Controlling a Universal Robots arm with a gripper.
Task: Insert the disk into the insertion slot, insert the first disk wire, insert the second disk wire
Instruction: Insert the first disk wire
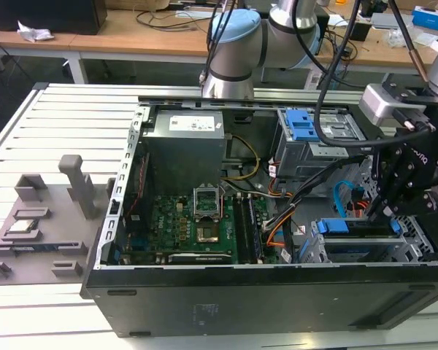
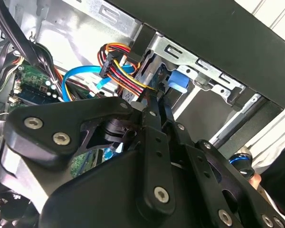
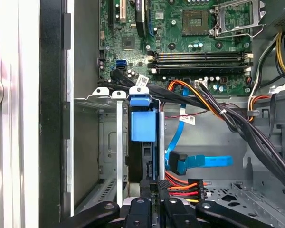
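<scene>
Evidently the disk (image 3: 143, 126) sits in the insertion slot (image 3: 102, 93), and the pincer (image 3: 154, 194), pinching the first disk wire (image 3: 185, 186) by its plug, likely needs it squared to the disk's socket.

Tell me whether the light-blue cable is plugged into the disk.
No, in the first wrist view the plug of the light-blue cable lies beside the disk, apart from it.

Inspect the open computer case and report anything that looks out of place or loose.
The light-blue cable hangs loose beside the insertion slot, its plug end apparently attached to nothing. The disk sits in the slot, and the gripper holds the orange-red-black wire by its plug at the disk's end.
</scene>
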